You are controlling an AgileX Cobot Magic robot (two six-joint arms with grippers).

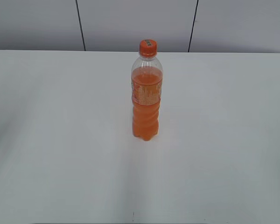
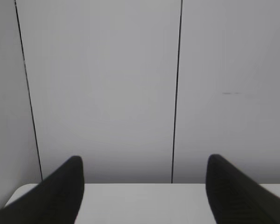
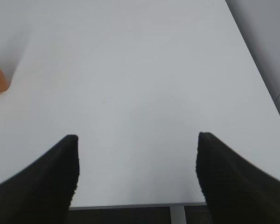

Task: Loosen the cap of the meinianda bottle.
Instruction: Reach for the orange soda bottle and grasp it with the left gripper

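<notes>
Orange meinianda bottle (image 1: 147, 100) stands upright on the white bench (image 1: 60, 140), cap (image 1: 148, 47) on. Left fingers (image 2: 65, 191) and right fingers (image 3: 56, 182) are spread, holding nothing.

Meinianda bottle (image 1: 147, 100) stands upright mid-counter (image 1: 60, 140), cap (image 1: 148, 47) on top. Paneled wall (image 1: 130, 23) behind counter's far edge. Right wrist view: bottle base at far left edge.

black tapered fingers (image 3: 51, 182) (ribbed inner faces)
</notes>
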